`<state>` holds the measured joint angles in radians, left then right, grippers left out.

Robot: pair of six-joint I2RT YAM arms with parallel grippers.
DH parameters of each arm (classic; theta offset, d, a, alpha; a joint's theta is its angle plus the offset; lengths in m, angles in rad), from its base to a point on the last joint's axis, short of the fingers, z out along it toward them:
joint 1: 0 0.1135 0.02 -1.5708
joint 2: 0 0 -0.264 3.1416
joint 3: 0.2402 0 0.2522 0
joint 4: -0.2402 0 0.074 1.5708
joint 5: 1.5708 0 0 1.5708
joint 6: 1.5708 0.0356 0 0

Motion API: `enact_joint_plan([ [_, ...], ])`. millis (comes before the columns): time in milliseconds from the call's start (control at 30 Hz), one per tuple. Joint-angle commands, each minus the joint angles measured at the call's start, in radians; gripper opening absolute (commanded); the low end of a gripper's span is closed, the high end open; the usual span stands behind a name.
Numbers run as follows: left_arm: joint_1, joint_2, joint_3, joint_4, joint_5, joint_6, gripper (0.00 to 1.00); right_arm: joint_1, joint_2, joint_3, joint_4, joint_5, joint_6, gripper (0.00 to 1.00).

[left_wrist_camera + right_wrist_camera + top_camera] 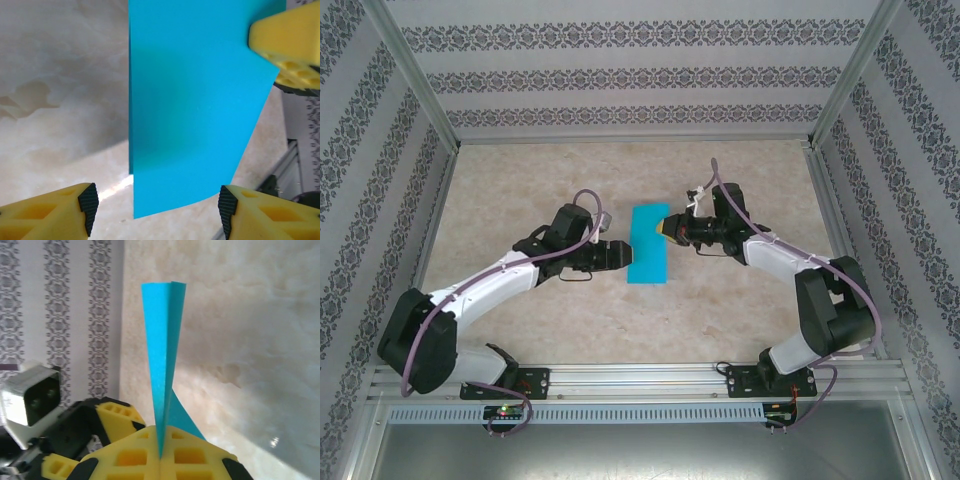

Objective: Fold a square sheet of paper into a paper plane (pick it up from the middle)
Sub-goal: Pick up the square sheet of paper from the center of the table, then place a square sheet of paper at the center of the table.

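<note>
Teal paper [161,365], folded double, is pinched in the right hand [161,442]. The left hand [155,207] is spread astride its edge. Best to close squarely, keeping the layers aligned.

The paper [649,245] is plain teal-blue, unmarked. The table [540,310] is marbled beige and cream. The walls [620,75] are white with bands of grey floral ornament. The fingers [45,217] are yellow, their ribbed pads [90,205] black. The arms [490,280] are white with black joints, the cables [583,193] mauve.
</note>
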<state>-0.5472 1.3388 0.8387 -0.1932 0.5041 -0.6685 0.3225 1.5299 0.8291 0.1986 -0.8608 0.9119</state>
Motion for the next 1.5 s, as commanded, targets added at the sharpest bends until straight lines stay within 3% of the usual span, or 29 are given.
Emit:
enact_joint_plan([
  [0, 0.019, -0.048, -0.046, 0.108, 0.076, -0.093, 0.69, -0.007, -0.038, 0.039, 0.093, -0.055, 0.095, 0.00],
  [300, 0.023, -0.057, -0.079, 0.153, 0.099, -0.112, 0.70, -0.012, -0.051, 0.048, 0.174, -0.070, 0.186, 0.00],
  [500, 0.024, -0.070, -0.076, 0.207, 0.141, -0.156, 0.65, -0.012, -0.047, 0.048, 0.176, -0.066, 0.191, 0.00],
  [900, 0.023, -0.108, -0.033, 0.058, 0.093, -0.088, 0.34, -0.012, -0.019, 0.030, 0.187, -0.065, 0.179, 0.00],
  [1200, 0.024, -0.083, -0.012, 0.013, 0.068, -0.082, 0.19, -0.010, 0.008, 0.016, 0.206, -0.072, 0.174, 0.00],
  [1367, 0.024, -0.054, -0.009, 0.015, 0.085, -0.093, 0.04, 0.001, 0.037, 0.003, 0.222, -0.069, 0.163, 0.00],
  [1467, 0.023, -0.030, -0.011, 0.021, 0.090, -0.094, 0.02, 0.007, 0.056, -0.006, 0.221, -0.060, 0.146, 0.00],
])
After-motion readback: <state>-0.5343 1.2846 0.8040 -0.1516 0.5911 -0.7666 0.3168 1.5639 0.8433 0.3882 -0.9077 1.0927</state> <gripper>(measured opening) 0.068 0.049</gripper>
